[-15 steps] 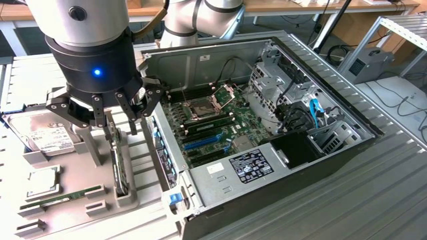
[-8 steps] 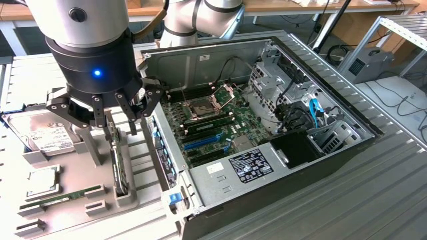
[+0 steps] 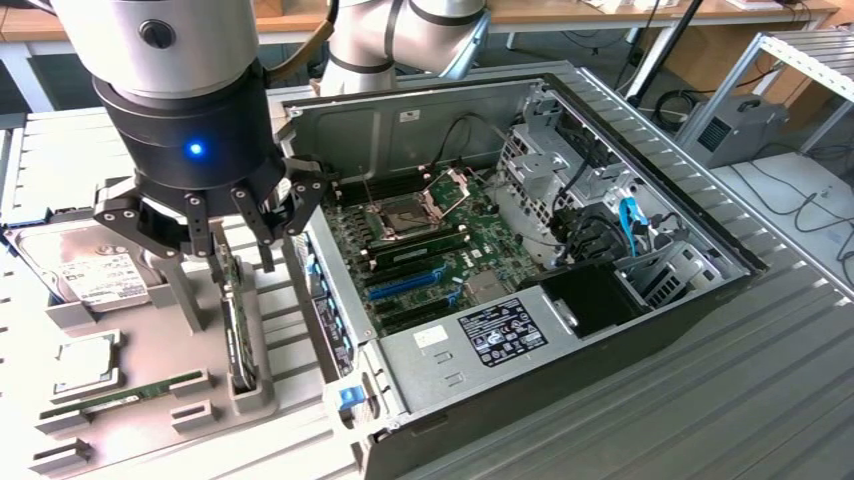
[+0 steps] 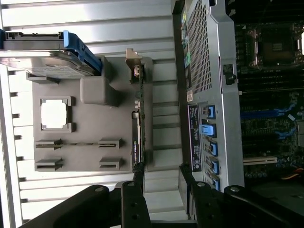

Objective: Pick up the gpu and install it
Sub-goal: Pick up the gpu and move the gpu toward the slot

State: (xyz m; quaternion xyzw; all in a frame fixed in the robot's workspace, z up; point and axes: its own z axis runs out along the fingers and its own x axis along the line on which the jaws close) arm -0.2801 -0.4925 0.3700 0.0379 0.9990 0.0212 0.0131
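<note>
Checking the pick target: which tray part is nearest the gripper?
The gpu, on edge below the gripper; hard drive, CPU and RAM sit farther toward the exterior view's left.

The gpu [image 3: 240, 335] is seen edge-on as a thin dark card, with a silver bracket [image 4: 134, 57] at one end. It is stood upright on its long edge, slotted in the grey holder tray [image 3: 140, 350], along the tray's edge on the exterior view's right.
</note>
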